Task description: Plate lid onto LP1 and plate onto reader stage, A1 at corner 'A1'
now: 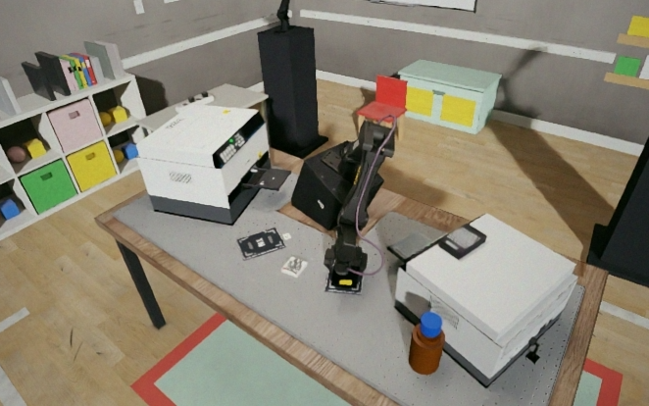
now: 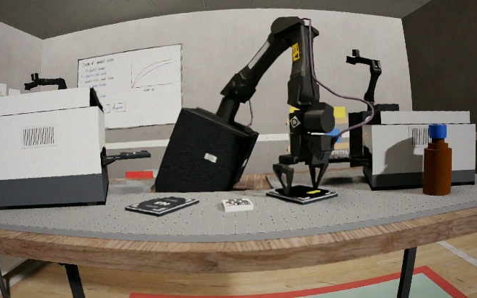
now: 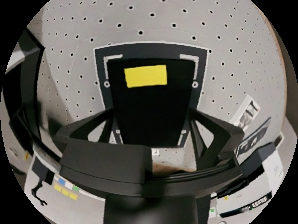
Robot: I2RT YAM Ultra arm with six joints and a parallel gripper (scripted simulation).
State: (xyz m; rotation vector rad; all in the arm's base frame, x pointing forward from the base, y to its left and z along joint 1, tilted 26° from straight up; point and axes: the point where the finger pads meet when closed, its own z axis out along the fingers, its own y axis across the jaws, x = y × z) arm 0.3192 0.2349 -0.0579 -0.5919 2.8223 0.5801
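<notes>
The black lid (image 1: pixel 345 282) (image 2: pixel 301 193) (image 3: pixel 150 107), yellow label up, lies on a dark bench position (image 1: pixel 343 289) (image 3: pixel 100 65) with white corner marks. It looks flat and within those marks; its name is hidden. My gripper (image 2: pixel 301 189) (image 3: pixel 150 111) is open, pointing straight down, its fingertips low at two opposite sides of the lid. The dispenser's stage (image 1: pixel 410 246) sticks out at the right; I cannot make out the plate on it. The reader's stage (image 1: pixel 272 178) (image 2: pixel 130 155) sticks out at the left and shows nothing on it.
The reader (image 1: pixel 185 177) (image 2: pixel 43 147) stands left, the dispenser (image 1: pixel 488 282) (image 2: pixel 395 155) right. The blue-capped brown bottle (image 1: pixel 425 348) (image 2: pixel 437 168) stands upright before the dispenser. Another dark bench position (image 1: pixel 264 247) (image 2: pixel 161 206) and a small white block (image 1: pixel 294 266) (image 2: pixel 237 204) lie left of my gripper.
</notes>
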